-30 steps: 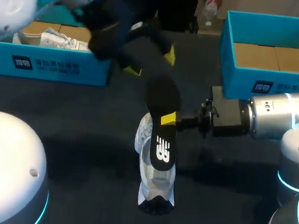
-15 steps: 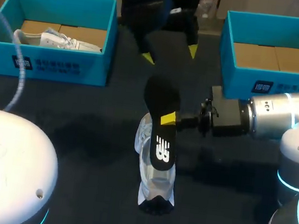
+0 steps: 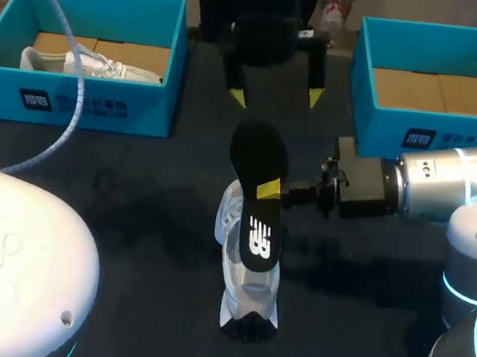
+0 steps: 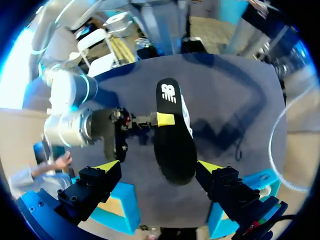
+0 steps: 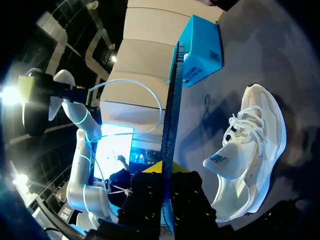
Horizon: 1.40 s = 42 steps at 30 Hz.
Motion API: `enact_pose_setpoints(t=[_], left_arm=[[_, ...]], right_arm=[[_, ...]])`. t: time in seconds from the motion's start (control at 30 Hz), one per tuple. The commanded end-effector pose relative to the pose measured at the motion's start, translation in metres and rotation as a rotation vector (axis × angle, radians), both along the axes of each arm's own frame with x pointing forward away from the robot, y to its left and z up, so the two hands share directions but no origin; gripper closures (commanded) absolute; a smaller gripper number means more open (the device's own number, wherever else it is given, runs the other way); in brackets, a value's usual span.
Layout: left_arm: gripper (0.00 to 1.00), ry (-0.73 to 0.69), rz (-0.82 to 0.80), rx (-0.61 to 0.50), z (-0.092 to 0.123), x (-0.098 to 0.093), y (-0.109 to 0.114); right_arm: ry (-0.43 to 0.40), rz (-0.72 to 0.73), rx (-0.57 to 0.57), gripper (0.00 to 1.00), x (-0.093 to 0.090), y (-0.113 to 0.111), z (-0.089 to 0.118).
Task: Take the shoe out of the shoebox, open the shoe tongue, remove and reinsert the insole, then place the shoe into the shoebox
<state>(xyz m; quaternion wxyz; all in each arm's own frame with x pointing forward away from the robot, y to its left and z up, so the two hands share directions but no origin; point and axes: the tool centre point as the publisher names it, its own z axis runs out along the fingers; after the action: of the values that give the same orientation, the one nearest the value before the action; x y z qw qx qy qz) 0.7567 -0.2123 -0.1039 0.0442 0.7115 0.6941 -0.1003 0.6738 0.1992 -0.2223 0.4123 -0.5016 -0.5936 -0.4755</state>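
The white sneaker is already taken out and lies on the dark counter, near its middle. In the right wrist view its tongue is seen lifted up, so the opening step is judged as done. The black insole is also removed. It is held in the air over the sneaker, and whether its near end touches the sneaker cannot be told. What is left, by judgement, is the reinserting of the insole and the placing of the sneaker into the blue shoebox at the right, where only a cardboard bottom is seen.

The right arm is stretched in from the right, almost level with the counter. The right claw is closed on the side edge of the insole, near its middle. The left claw is hung above the far part of the counter, pointed downward, just beyond the far end of the insole. Its fingers are spread wide and nothing is held between them.
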Motion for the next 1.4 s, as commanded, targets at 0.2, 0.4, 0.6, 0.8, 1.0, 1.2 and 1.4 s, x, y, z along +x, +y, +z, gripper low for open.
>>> enact_pose_setpoints(t=[0.2,0.4,0.6,0.8,1.0,1.2,1.4], left_arm=[[0.00,-0.040,0.165,-0.335,-0.016,-0.008,0.041],[0.00,-0.100,0.288,-0.631,-0.011,-0.030,0.057],[0.00,-0.087,0.347,-0.631,-0.015,-0.028,0.060],[0.00,-0.087,0.347,-0.631,-0.015,-0.028,0.060],[0.00,-0.129,0.248,-0.830,-0.032,-0.018,0.077],[0.00,-0.103,0.222,-0.860,-0.042,-0.013,0.085],[0.00,-0.103,0.222,-0.860,-0.042,-0.013,0.085]], right_arm=[[0.000,-0.003,-0.001,1.00,-0.001,0.002,0.000],[0.000,-0.003,-0.001,1.00,-0.001,0.002,0.000],[0.000,-0.003,-0.001,1.00,-0.001,0.002,0.000],[0.000,-0.003,-0.001,1.00,-0.001,0.002,0.000],[0.000,-0.003,-0.001,1.00,-0.001,0.002,0.000],[0.000,-0.003,-0.001,1.00,-0.001,0.002,0.000],[0.000,-0.003,-0.001,1.00,-0.001,0.002,0.000]])
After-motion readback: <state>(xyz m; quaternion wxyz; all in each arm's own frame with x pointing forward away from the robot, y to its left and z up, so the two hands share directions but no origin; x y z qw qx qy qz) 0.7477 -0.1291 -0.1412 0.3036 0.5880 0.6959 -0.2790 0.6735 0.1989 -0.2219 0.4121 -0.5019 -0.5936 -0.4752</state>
